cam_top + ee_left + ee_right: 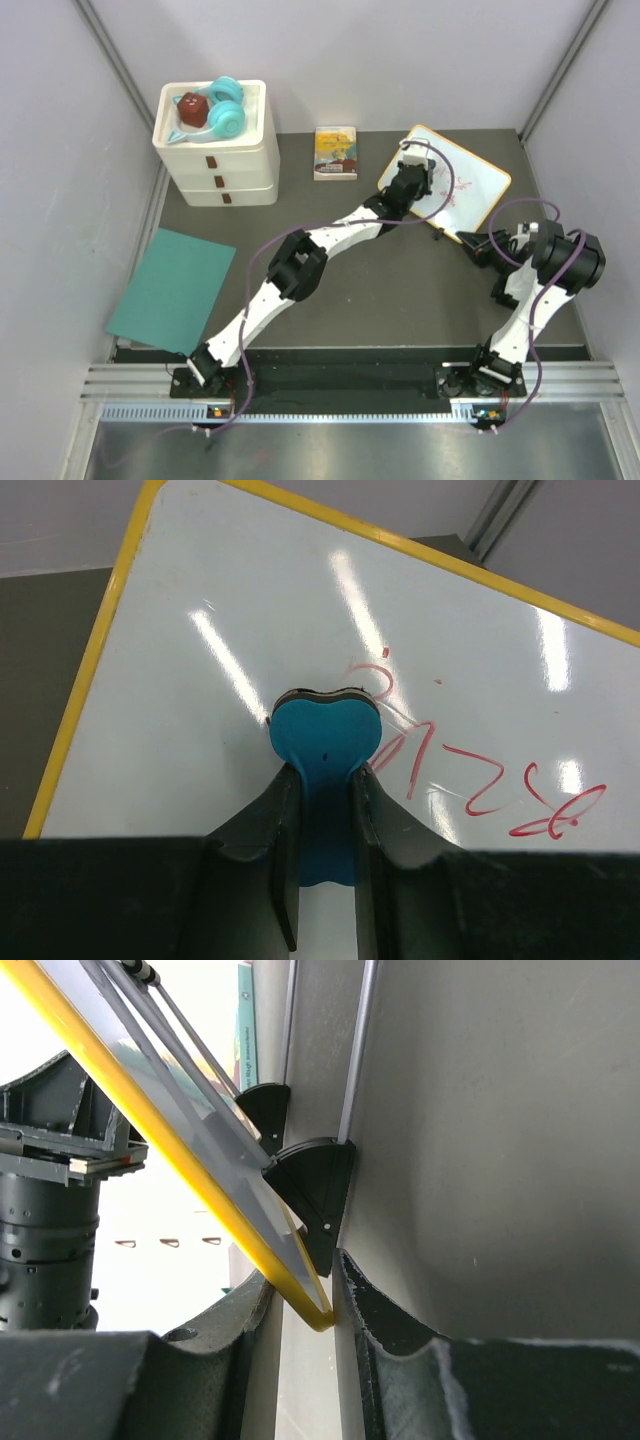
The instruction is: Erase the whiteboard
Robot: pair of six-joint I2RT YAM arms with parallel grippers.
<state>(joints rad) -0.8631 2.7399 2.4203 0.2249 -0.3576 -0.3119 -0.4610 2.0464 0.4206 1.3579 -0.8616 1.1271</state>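
Left pincer (pixel 322 780) pinches a teal eraser (pixel 324 735) against the whiteboard (pixel 250 600); right pincer (pixel 305 1295) clamps its yellow frame (pixel 190 1165). Red scribbles (pixel 480 780) beside the left pincer: not yet erased.

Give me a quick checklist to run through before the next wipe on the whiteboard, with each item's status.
1. Eraser gripped in left tool: ok.
2. Eraser pressed against the whiteboard: ok.
3. Right tool clamped on the yellow frame: ok.
4. Board wiped clean: not ok, red scribbles lie right of the eraser.
5. Black feet planted firmly: cannot tell.
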